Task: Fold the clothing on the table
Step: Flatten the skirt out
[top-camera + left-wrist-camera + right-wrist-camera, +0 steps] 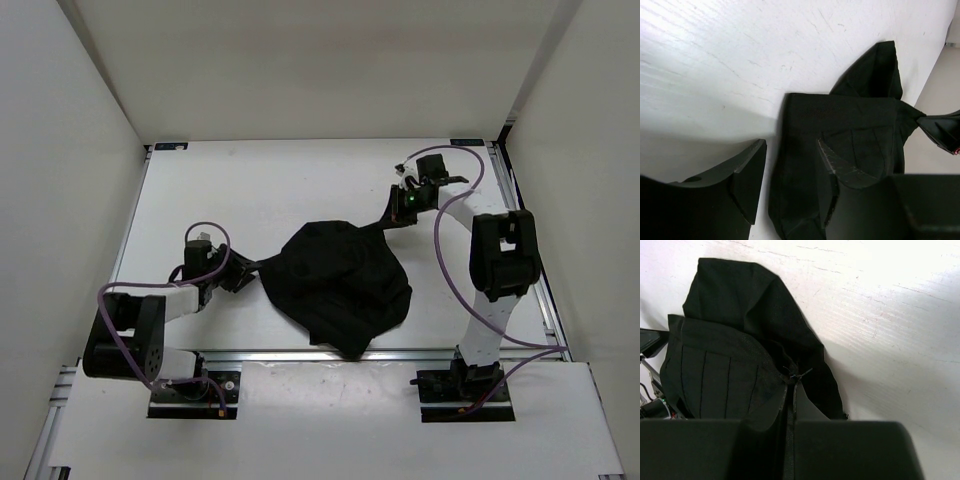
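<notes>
Top external view: the flat white rectangular worktop [250, 190] has most of its bare room beyond the soft black pleated clothing [340, 285], toward the far edge, with wide strips to either side of it. On the near side of the clothing there is almost none: its lowest lobe reaches the silver metal rail [260, 352] along the near edge. Plain white walls [60, 150] stand to the left, right and far side of the clothing, well apart from the fabric.

The clothing lies as a rumpled, rounded heap drawn out to two points. Its long axis therefore runs on a slant from the near-left point to the far-right one (the bulk sags to the near side of that line). Straight pleat lines show on it in the right wrist view.

The left hand [238, 273] sits at the clothing's near-left point with its jaws apart at a middling width. In the left wrist view one finger [840, 167] lies over the fabric and the other over bare worktop just beside the fabric's edge; whether either presses the cloth I cannot tell. The right hand [395, 212] is at the far-right point, pinched tight on a gathered bit of the clothing.
</notes>
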Controlling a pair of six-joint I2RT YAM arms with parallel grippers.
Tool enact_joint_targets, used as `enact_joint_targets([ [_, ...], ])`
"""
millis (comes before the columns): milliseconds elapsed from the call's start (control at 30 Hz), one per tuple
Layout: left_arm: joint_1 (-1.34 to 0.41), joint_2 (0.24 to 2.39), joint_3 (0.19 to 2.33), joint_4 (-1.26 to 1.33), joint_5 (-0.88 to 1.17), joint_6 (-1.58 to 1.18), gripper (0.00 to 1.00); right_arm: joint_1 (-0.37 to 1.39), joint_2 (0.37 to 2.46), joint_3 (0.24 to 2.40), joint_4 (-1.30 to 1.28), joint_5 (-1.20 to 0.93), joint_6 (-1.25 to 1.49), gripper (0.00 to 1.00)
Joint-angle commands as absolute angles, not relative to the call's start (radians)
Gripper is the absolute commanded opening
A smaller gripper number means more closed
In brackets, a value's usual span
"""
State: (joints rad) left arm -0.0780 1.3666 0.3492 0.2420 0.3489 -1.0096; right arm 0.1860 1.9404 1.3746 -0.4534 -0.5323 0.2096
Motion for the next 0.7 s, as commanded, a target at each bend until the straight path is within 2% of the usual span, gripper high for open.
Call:
enact_joint_targets([
  [0, -0.100, 1.393, 0.367, 0.297, 0.302, -1.034, 0.52, 0.184, 1.876, 1.351, -0.446, -0.538, 0.213, 0.00],
  [200, -0.159, 1.437, 0.377, 0.337, 0.258, -1.060, 0.40, 0.176, 1.844, 1.315, -0.445, -0.537, 0.218, 0.00],
  [333, -0.204, 1.488, 0.368, 0.397, 0.227, -1.097, 0.40, 0.181, 1.832, 1.289, -0.445, -0.537, 0.221, 0.00],
  [400, -0.222, 1.511, 0.374, 0.420, 0.210, -1.097, 0.29, 0.176, 1.816, 1.287, -0.445, -0.534, 0.209, 0.00],
  [433, -0.227, 1.522, 0.379, 0.423, 0.201, -1.095, 0.06, 0.181, 1.809, 1.282, -0.440, -0.537, 0.210, 0.00],
  [467, -0.224, 1.522, 0.388, 0.417, 0.184, -1.091, 0.00, 0.175, 1.807, 1.276, -0.445, -0.541, 0.210, 0.00],
  [633, -0.157, 1.444, 0.527, 0.310, 0.268, -1.023, 0.00, 0.153, 1.734, 1.273, -0.449, -0.549, 0.219, 0.00],
  [667, -0.163, 1.412, 0.613, 0.252, 0.275, -1.000, 0.00, 0.158, 1.708, 1.293, -0.463, -0.545, 0.219, 0.00],
])
